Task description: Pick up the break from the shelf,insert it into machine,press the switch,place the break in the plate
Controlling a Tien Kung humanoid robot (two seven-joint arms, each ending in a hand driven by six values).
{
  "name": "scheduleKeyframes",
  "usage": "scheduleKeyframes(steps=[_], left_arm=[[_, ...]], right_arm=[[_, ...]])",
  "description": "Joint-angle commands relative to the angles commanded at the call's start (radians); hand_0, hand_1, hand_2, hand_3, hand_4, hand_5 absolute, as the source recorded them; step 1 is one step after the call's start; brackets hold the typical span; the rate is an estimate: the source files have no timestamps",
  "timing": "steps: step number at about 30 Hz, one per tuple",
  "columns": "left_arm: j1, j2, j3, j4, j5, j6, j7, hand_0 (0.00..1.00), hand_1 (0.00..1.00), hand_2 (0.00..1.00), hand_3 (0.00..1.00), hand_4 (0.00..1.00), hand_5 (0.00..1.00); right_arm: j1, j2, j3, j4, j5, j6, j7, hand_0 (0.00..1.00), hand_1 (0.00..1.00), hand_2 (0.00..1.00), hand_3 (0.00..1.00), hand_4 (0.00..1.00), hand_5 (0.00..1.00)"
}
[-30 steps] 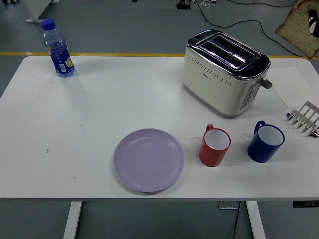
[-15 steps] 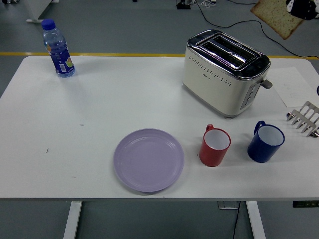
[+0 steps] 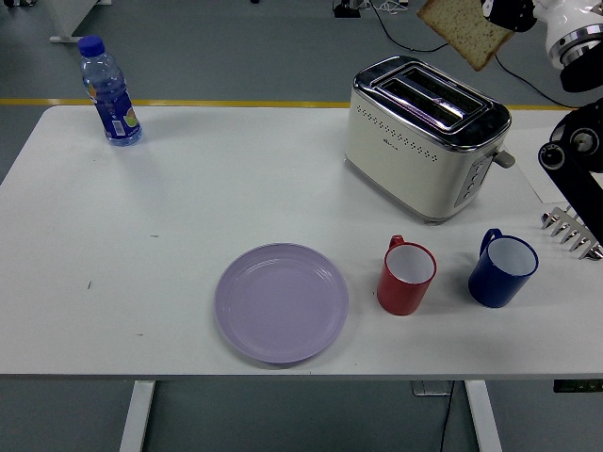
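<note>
Nearest on table (image 3: 113,245): lilac plate (image 3: 281,302), red mug (image 3: 406,276), blue mug (image 3: 502,269). Metal toast rack (image 3: 571,228) at right edge. Behind: cream toaster (image 3: 424,137), slots empty. Water bottle (image 3: 109,91) far left. Above toaster, right robot hand (image 3: 501,11) pinching bread slice (image 3: 464,28), tilted.

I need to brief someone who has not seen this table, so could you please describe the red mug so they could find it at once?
Start at the cream and chrome toaster on the table's right half and come toward the near edge. Two mugs stand there side by side; the red mug is the left one, between the lilac plate and the blue mug. It alone is red, with a white inside.
</note>
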Motion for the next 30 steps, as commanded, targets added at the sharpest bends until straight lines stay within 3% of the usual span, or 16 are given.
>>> scheduleKeyframes(steps=[15, 30], left_arm=[[-0.004, 0.003, 0.004, 0.0, -0.004, 0.0, 0.001, 0.688, 0.695, 0.682, 0.57, 0.291, 0.823], [-0.004, 0.004, 0.001, 0.0, -0.001, 0.0, 0.002, 0.689, 0.696, 0.681, 0.568, 0.29, 0.823]], right_arm=[[0.086, 0.104, -0.065, -0.185, 0.013, 0.016, -0.026, 0.149, 0.232, 0.352, 0.468, 0.43, 0.002], [0.106, 0.143, -0.102, -0.279, 0.004, 0.023, -0.037, 0.143, 0.226, 0.35, 0.465, 0.433, 0.002]])
